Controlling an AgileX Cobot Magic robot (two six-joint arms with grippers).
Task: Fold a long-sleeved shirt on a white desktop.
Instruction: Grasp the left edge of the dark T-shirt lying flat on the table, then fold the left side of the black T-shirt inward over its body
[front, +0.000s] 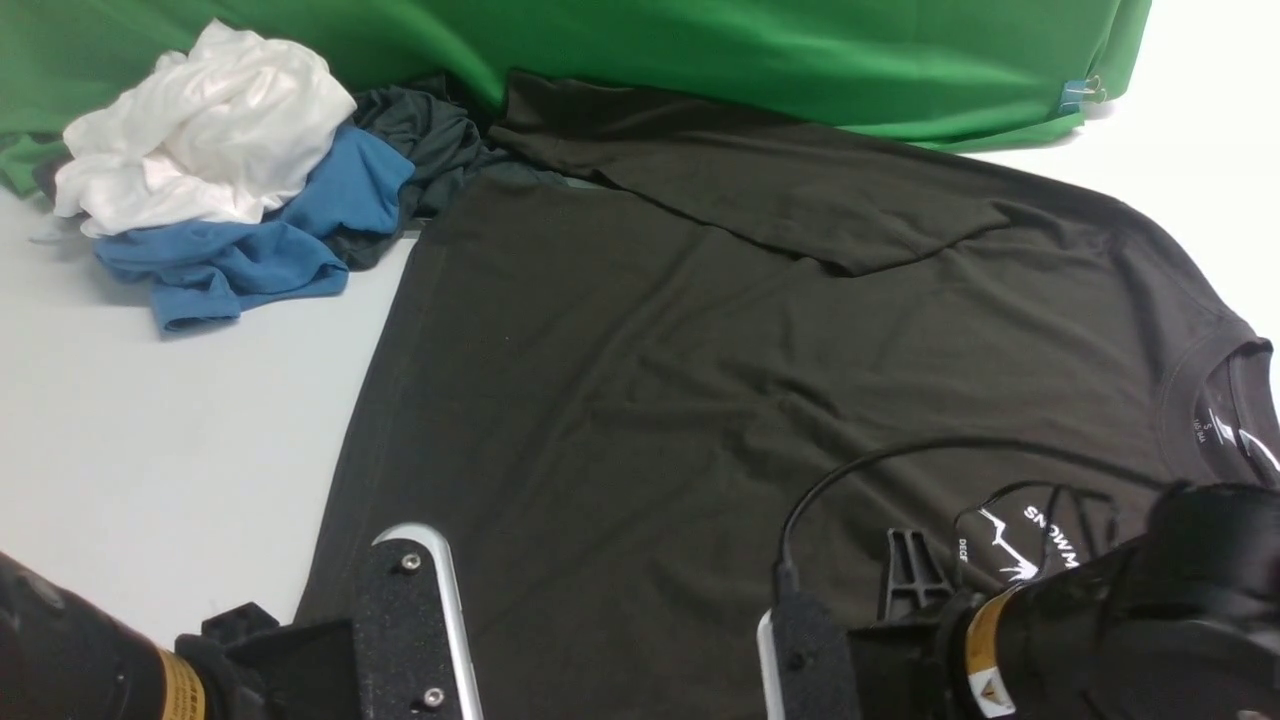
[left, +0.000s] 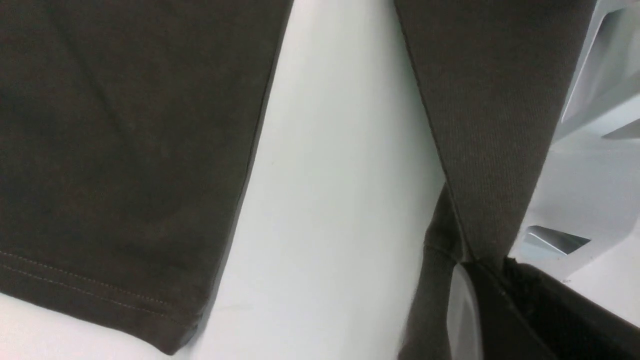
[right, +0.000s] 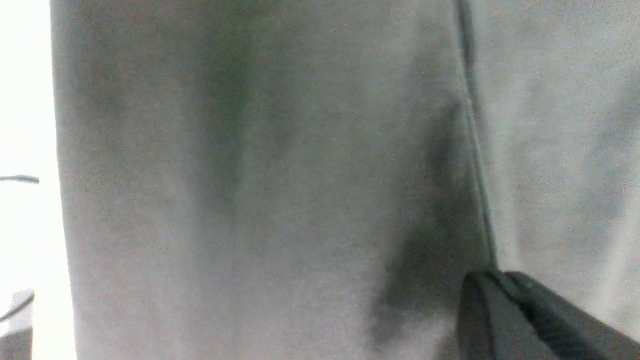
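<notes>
The white desk fills the front view, bare along its left side and at the far right corner. Most of its middle and right is covered by the long-sleeved shirt, black-brown. It lies spread flat with its hem toward the left and its ribbed crew neck toward the right. One sleeve is folded in across the far part of the body.

A bright green cloth lies bunched along the back edge, touching the shirt's far side. At the rear left sits a heap of clothes: a white garment on top of a blue garment, with a dark grey garment beside them, reaching the shirt's far corner.

The left arm enters at the near left by the shirt's hem, and the right arm at the near right over the chest. In the left wrist view the left gripper is pressed together, pinching a band of the shirt's fabric that rises taut from it. The stitched hem lies flat on the desk nearby.

In the blurred right wrist view the right gripper is closed on the shirt at a seam. White lettering with a mountain logo shows just beyond the right arm. A small blue clip hangs on the green cloth's right end.
</notes>
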